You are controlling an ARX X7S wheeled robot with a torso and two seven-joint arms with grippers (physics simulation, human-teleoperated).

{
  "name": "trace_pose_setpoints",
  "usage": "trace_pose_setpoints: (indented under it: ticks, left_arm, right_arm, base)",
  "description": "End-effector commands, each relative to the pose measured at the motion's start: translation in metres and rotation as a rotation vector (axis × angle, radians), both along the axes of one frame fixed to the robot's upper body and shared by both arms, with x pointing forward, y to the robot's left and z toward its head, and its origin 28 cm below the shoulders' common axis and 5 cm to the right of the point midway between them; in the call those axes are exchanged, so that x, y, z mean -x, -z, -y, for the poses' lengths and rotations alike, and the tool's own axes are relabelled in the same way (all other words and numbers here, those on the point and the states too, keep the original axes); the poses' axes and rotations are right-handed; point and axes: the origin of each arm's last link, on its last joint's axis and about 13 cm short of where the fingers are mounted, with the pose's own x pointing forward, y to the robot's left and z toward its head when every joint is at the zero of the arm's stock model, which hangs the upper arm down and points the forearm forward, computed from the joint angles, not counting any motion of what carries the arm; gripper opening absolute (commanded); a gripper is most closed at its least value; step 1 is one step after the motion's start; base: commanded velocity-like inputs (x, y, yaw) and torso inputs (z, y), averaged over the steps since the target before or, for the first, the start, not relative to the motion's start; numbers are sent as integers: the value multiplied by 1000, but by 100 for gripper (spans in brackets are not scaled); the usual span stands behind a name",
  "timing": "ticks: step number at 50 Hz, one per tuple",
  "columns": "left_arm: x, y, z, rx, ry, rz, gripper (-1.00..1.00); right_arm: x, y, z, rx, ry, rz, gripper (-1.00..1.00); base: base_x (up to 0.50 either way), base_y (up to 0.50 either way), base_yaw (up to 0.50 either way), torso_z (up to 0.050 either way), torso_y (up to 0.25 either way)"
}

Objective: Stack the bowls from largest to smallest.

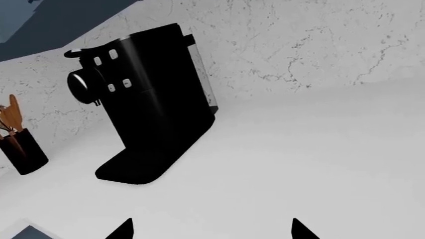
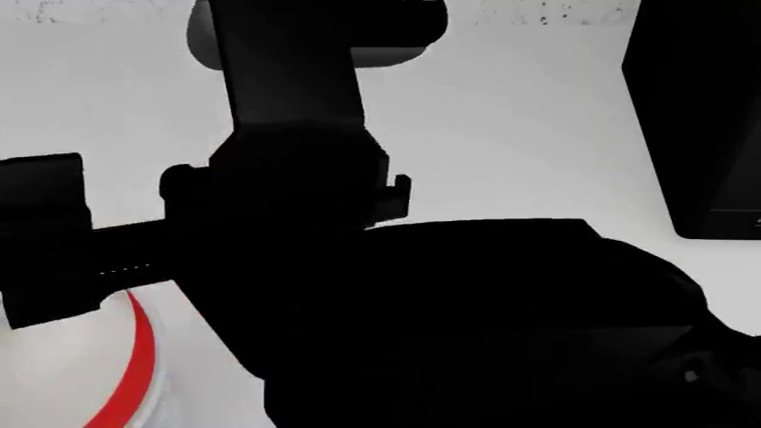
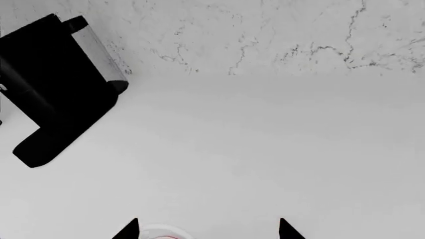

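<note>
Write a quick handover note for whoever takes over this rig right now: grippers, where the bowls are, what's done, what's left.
Left gripper: open, nothing between its fingertips, over bare counter near the black coffee machine.
Right gripper: open, just above a pale rim with a pink tint, too little showing to name it.
Head view is mostly blocked by the arms; the red bowl shows at lower left, and part of the coffee machine at right.
Some bowls are already stacked; locate any other bowls first.

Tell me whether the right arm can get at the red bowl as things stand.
Probably yes. In the right wrist view a pale rim with a pink tinge, likely the red bowl, sits between the right tool's open fingertips, with nothing between them. Too little shows to be sure.
</note>
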Motion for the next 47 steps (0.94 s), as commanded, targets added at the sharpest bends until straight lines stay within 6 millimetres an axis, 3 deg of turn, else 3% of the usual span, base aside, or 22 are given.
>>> trace_pose_setpoints:
  ticks: [1,3,5,6,7,9,10,12,14,15,17,18,20,21,23,24,26,27,29,32,36,47]
  left_arm:
    - [-13,5,2,-15,32,-52,100]
    - [-29,-14,-4,-33,-29,81,100]
    - [-18,9,5,6,71,-67,100]
    - [-33,-15,-4,-37,-12,73,100]
    - [-18,9,5,5,71,-67,100]
    - [-30,-12,-4,-35,-2,69,100]
    - [-15,10,5,2,79,-71,100]
    - [-39,-17,-4,-48,10,60,100]
    - [-37,7,7,-2,124,-85,100]
    - [-52,-20,-1,-60,37,44,100]
    - [-42,10,9,2,136,-96,100]
    - [-57,-17,1,-60,47,30,100]
    - [-62,3,15,0,159,-101,100]
    - [-76,-27,10,-86,73,15,100]
    - [-70,-1,18,-12,197,-107,100]
    - [-83,-32,14,-108,110,7,100]
    - [-63,10,17,-11,193,-120,100]
    - [-78,-21,10,-95,99,-4,100]
    - [-97,-39,29,-161,166,-110,100]
    - [-94,-26,54,-158,122,-277,100]
    - [-80,-68,83,-98,335,-113,100]
    - [-81,-118,79,-168,399,-70,100]
  right_arm:
    - [-4,-15,41,-114,169,131,100]
    - [-5,-8,52,-129,231,149,100]
    - [-7,-5,63,-133,266,161,100]
    - [-9,-2,69,-135,285,156,100]
    - [-13,0,75,-133,308,159,100]
    - [-21,5,88,-142,359,148,100]
    - [-22,6,90,-142,367,145,100]
    - [-28,16,102,-136,404,156,100]
    - [-31,25,110,-132,435,150,100]
    - [-31,31,115,-122,437,151,100]
    - [-28,36,121,-130,434,138,100]
    - [-29,40,124,-132,448,147,100]
    - [-31,45,133,-136,494,168,100]
    - [-28,46,137,-141,503,184,100]
    - [-25,50,145,-147,530,198,100]
    - [-25,53,150,-136,562,224,100]
    - [-25,58,158,-118,596,250,100]
    - [-24,60,160,-116,608,251,100]
    - [-21,64,167,-94,640,296,100]
    - [-25,55,183,-69,692,357,100]
    - [-32,49,195,-42,712,404,100]
    - [-43,4,199,-53,709,489,100]
  base:
    - [0,0,0,0,0]
    - [0,0,0,0,0]
    - [0,0,-1,0,0]
    - [0,0,0,0,0]
    - [0,0,0,0,0]
    - [0,0,0,0,0]
    - [0,0,0,0,0]
    - [0,0,0,0,0]
    - [0,0,0,0,0]
    - [0,0,0,0,0]
    - [0,0,0,0,-5]
    - [0,0,0,0,0]
    - [0,0,0,0,0]
    - [0,0,0,0,0]
    - [0,0,0,0,0]
    - [0,0,0,0,0]
    - [0,0,0,0,0]
    - [0,0,0,0,0]
    - [0,0,0,0,0]
    - [0,0,0,0,0]
    - [0,0,0,0,0]
    - [0,0,1,0,0]
